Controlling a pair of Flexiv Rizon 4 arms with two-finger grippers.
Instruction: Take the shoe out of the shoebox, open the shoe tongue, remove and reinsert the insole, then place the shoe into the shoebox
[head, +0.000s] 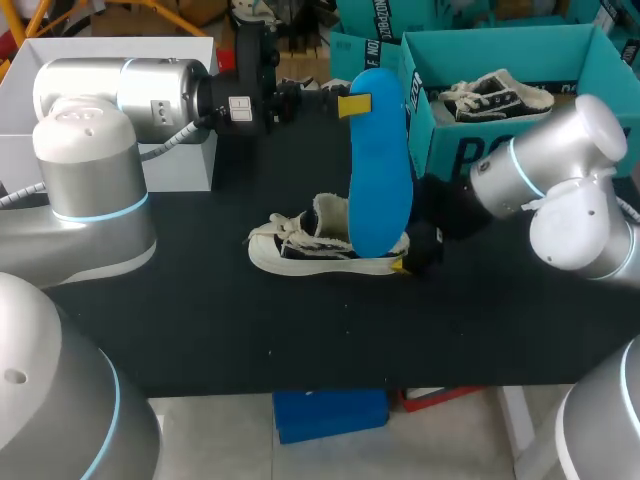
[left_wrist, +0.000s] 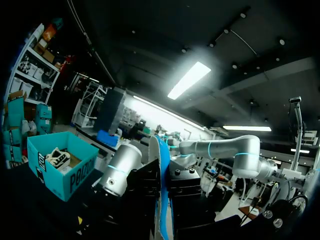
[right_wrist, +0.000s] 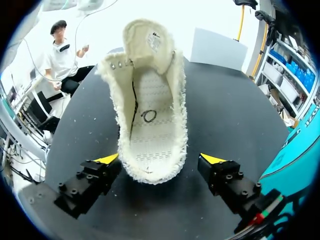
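A white low shoe (head: 300, 245) lies on the black table (head: 200, 310), its opening spread wide. In the right wrist view the shoe (right_wrist: 150, 115) shows a bare white inside with no insole in it. My right gripper (right_wrist: 160, 162) stands open at the heel, one yellow-tipped finger on each side with gaps. The blue insole (head: 380, 170) hangs upright over the shoe's heel end, and my left gripper (head: 355, 105) is shut on its upper end. Seen edge-on, the insole (left_wrist: 162, 200) sits between the left fingers. The teal shoebox (head: 500, 50) stands at the back right.
A second shoe (head: 495, 95) lies inside the teal shoebox, also seen as the shoebox (left_wrist: 65, 175) in the left wrist view. A white box (head: 30, 110) stands at the back left behind my left arm. The table's front strip is bare.
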